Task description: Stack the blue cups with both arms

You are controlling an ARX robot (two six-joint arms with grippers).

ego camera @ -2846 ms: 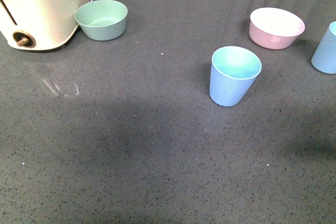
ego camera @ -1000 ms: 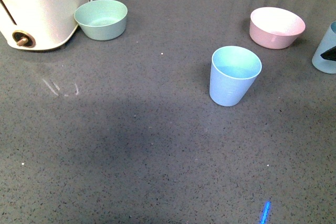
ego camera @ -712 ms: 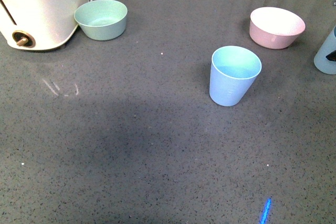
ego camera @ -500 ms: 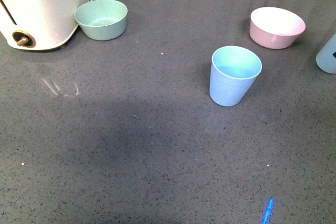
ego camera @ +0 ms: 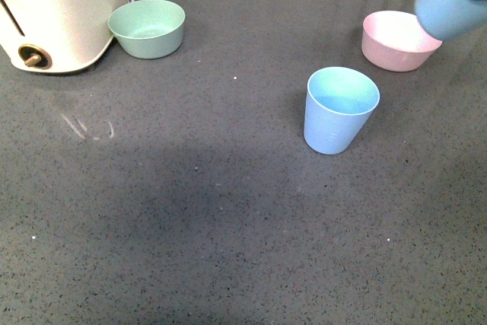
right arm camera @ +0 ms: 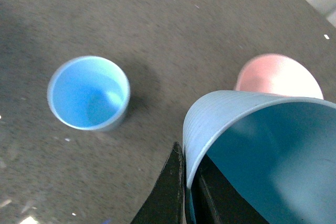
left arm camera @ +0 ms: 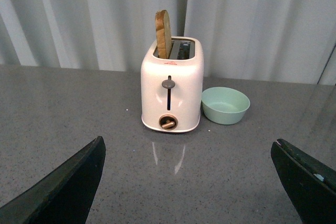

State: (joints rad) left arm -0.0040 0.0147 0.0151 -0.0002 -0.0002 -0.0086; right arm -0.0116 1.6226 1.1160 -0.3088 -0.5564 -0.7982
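One blue cup (ego camera: 339,110) stands upright on the grey table, right of centre; it also shows in the right wrist view (right arm camera: 88,93). My right gripper (right arm camera: 185,186) is shut on the rim of the second blue cup (right arm camera: 262,156), one finger outside the wall and one inside. In the front view that held cup (ego camera: 450,4) hangs tilted in the air at the top right, over the pink bowl; only a black corner of the gripper shows there. My left gripper (left arm camera: 194,174) is open and empty, well above the table, facing the toaster.
A pink bowl (ego camera: 401,40) with a white inside sits at the back right, below the held cup. A mint-green bowl (ego camera: 148,28) and a cream toaster (ego camera: 53,13) holding a slice of bread (left arm camera: 163,34) stand at the back left. Curtains hang behind the table.
The cup at the right edge was on the table; my right gripper has taken hold of it and lifted it up and to the left, over the pink bowl. The centre cup has not moved.
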